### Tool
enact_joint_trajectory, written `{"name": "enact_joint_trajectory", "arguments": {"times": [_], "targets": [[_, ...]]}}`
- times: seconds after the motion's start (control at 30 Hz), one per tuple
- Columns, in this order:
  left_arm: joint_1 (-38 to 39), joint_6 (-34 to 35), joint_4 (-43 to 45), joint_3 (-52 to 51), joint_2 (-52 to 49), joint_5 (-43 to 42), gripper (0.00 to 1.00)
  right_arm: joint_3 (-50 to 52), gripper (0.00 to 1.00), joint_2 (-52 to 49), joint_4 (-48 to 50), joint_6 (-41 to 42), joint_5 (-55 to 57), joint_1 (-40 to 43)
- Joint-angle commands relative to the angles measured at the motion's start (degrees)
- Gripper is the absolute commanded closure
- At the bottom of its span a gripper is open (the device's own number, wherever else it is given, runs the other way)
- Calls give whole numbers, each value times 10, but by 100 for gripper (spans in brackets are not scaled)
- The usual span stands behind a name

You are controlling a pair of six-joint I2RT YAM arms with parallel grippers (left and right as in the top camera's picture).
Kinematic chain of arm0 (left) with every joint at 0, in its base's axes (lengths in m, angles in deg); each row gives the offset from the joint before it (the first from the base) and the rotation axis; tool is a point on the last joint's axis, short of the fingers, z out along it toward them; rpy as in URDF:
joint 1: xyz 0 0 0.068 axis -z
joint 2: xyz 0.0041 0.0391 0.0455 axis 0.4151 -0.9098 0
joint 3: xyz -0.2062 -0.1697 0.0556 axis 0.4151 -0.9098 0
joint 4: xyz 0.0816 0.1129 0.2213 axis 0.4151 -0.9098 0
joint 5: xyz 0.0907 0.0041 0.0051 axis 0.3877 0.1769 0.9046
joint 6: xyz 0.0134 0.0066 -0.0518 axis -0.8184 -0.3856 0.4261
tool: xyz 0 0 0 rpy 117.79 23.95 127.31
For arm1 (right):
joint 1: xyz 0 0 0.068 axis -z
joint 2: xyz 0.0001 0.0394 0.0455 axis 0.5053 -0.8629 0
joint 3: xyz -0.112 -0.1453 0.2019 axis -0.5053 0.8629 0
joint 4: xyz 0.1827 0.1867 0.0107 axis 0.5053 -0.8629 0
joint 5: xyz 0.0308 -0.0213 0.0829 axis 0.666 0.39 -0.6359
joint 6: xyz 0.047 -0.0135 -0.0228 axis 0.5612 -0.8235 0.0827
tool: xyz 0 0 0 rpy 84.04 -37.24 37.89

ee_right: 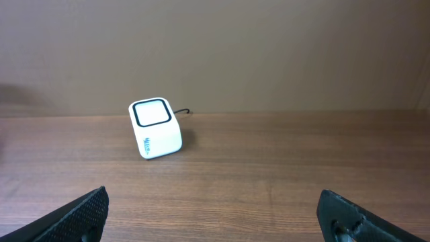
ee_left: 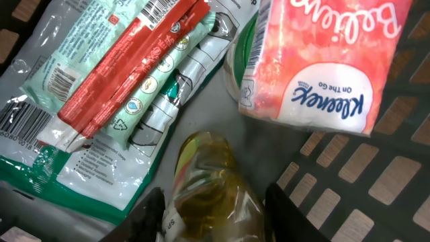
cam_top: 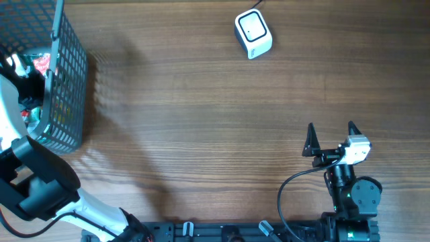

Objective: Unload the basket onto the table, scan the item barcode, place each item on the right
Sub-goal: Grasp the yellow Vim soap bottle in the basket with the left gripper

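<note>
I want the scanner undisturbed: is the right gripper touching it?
Apart. The overhead view shows a wide stretch of bare table between the right gripper and the scanner.

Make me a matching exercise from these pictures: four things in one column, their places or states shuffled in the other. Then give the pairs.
Things
1. tissue pack
2. bottle
3. scanner
4. right gripper

Places or states
A. open, holding nothing
B. alone on the bare table
C. between the fingers of the left gripper
D. pink and white, lying in the basket

Pairs: 1-D, 2-C, 3-B, 4-A
</note>
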Motion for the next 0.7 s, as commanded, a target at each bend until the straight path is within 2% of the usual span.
{"name": "enact_joint_trajectory", "arguments": {"times": [0.0, 0.27, 0.43, 0.57, 0.67], "targets": [[2, -2, 6, 9, 1, -8, 73, 1, 1, 2, 2, 7, 6, 2], [2, 5, 18, 112, 111, -8, 71, 1, 0, 2, 2, 7, 6, 2], [3, 78, 84, 125, 227, -11, 70, 1, 0, 2, 2, 7, 6, 2], [32, 114, 109, 125, 309, -28, 73, 1, 0, 2, 2, 7, 6, 2], [88, 121, 98, 125, 351, -30, 73, 1, 0, 2, 2, 7, 6, 2]]}}
